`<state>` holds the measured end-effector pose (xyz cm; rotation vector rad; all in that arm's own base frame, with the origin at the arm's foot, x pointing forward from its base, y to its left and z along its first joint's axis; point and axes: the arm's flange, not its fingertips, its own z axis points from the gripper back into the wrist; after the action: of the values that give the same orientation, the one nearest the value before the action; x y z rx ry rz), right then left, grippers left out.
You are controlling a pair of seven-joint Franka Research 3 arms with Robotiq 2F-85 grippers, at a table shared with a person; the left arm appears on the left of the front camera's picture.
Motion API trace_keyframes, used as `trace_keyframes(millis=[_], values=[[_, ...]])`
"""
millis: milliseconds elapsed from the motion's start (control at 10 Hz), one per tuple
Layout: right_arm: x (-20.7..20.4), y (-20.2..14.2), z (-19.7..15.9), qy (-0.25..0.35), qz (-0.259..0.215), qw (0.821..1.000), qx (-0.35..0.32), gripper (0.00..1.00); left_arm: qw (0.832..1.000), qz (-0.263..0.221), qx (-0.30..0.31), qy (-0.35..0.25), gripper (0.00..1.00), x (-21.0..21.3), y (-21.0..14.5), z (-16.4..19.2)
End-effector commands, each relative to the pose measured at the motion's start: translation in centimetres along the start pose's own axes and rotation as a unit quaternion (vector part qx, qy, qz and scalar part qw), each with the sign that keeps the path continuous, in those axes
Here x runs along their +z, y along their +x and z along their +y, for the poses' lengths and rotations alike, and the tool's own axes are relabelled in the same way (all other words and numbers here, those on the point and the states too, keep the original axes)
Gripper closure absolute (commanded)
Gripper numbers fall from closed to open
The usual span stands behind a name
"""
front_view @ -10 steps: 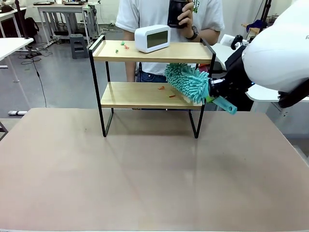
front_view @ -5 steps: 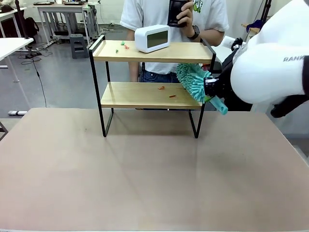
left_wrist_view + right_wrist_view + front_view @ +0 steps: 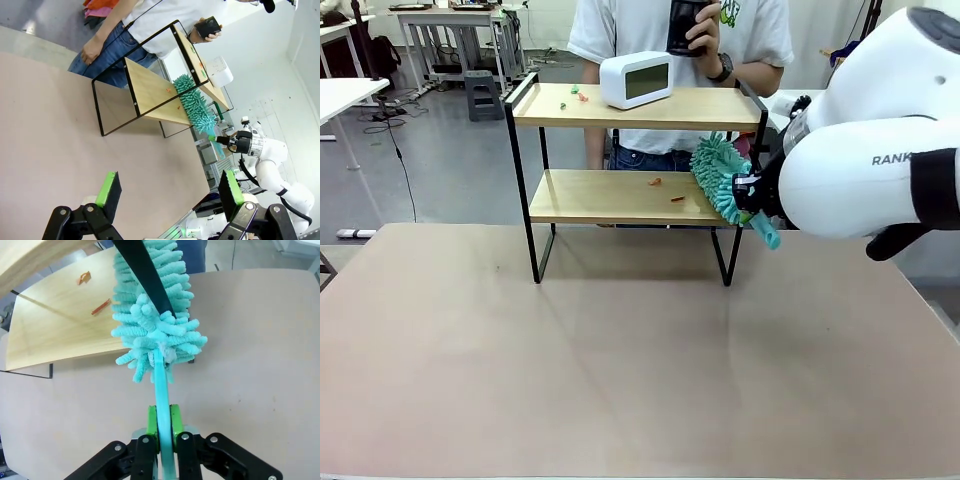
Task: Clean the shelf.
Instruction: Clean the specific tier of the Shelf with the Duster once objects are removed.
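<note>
Front view: the shelf (image 3: 600,196) stands at the far side of the table (image 3: 620,350). A teal duster (image 3: 717,168) touches the right end of its lower board, near orange crumbs (image 3: 656,182).

Left wrist view: the left gripper (image 3: 169,189) hangs spread and empty above the table.

Right wrist view: the right gripper (image 3: 163,422) pinches the duster's thin handle.

The shelf looks light and stiff, and would likely slide if pushed; its black frame is the place to hold it.

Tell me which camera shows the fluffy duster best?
Right wrist view: the duster is close, handle in the right gripper. Front view has it partly behind the arm; left wrist view, small and far.
</note>
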<state>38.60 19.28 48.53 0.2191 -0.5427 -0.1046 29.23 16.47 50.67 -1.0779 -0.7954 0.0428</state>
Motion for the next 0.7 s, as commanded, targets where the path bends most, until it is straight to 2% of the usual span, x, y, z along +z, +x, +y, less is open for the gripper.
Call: trace_keyframes(millis=[0, 600], values=[[-0.2, 0.4, 0.6, 0.02, 0.016, 1.0, 0.0, 1.0, 1.0, -0.009, -0.009, -0.01, 0.0, -0.3, -0.2, -0.2], [-1.3, 0.6, 2.0, 0.109, 0.059, 0.992, 0.015, 1.0, 1.0, -0.009, -0.009, -0.01, 0.0, -0.3, -0.2, -0.2]])
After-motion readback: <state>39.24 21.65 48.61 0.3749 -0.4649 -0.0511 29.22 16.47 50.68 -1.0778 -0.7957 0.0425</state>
